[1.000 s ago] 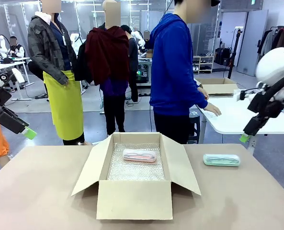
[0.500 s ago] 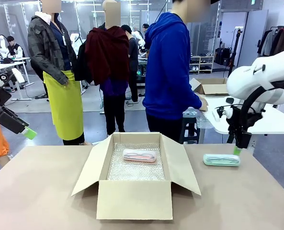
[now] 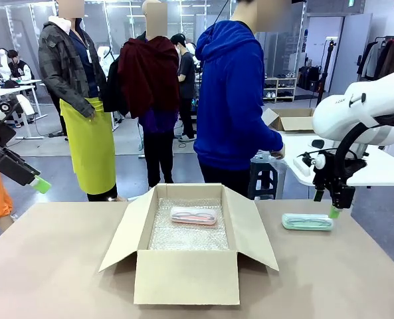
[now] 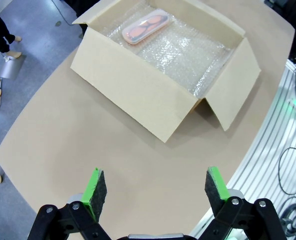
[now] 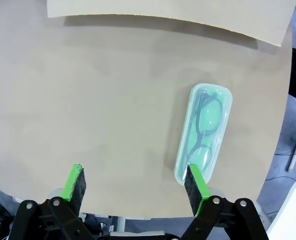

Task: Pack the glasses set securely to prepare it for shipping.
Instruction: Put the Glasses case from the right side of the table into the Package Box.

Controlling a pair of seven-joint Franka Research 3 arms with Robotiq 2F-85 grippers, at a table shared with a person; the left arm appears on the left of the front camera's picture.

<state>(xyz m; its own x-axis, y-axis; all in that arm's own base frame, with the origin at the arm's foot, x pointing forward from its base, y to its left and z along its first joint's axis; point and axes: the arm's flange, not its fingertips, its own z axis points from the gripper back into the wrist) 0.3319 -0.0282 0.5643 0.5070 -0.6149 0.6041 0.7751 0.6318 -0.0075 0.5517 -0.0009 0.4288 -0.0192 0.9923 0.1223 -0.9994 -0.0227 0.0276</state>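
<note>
In open box (image 3: 187,266), mid bench (image 3: 64,266): pink case (image 3: 193,215), flat on bubble wrap (image 3: 183,238), twd far half. On bare bench right of box, apart from it: green case (image 3: 307,222), lying flat, specs visible thru lid. Just over its right end: R hand (image 5: 133,182), released, jaws wide, nothing btwn pads; one pad overlaps case end in wrist view, contact can't tell. Up off left edge of bench: L hand (image 4: 152,185), released, jaws wide, nothing held, well apart from box. At far side: person (image 3: 233,100) in blue hoodie, turned twd white table at right.
</note>
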